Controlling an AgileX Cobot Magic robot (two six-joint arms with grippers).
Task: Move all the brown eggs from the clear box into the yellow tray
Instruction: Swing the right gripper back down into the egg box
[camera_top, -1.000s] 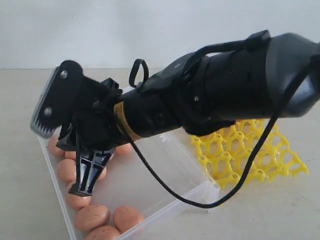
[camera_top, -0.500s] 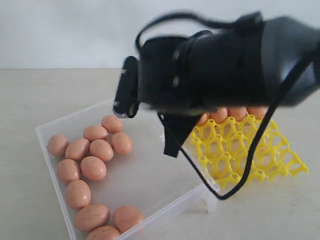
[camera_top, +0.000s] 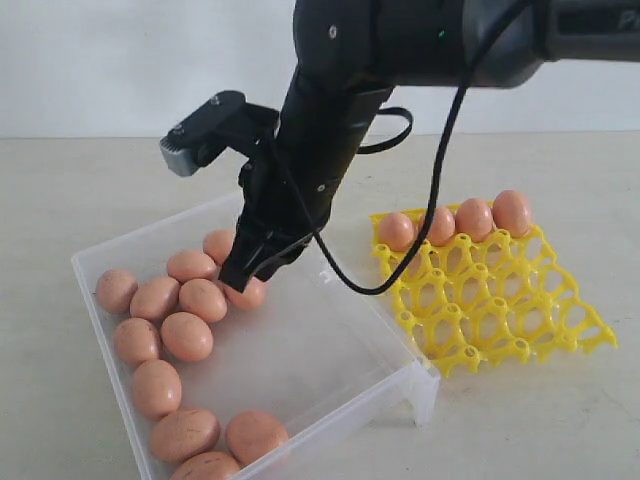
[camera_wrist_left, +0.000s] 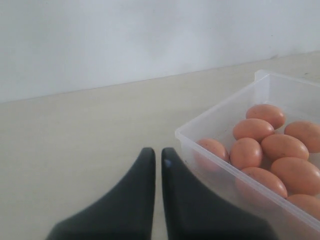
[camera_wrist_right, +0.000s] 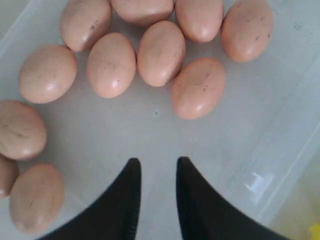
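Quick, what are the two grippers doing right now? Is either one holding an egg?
Left gripper: closed, holding nothing.
Right gripper: slightly open, empty, over the clear box next to the brown eggs.

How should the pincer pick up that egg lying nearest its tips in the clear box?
Probably grip the egg across its narrower middle, the right pincer coming down from above: it lies on its side, with room beside it.
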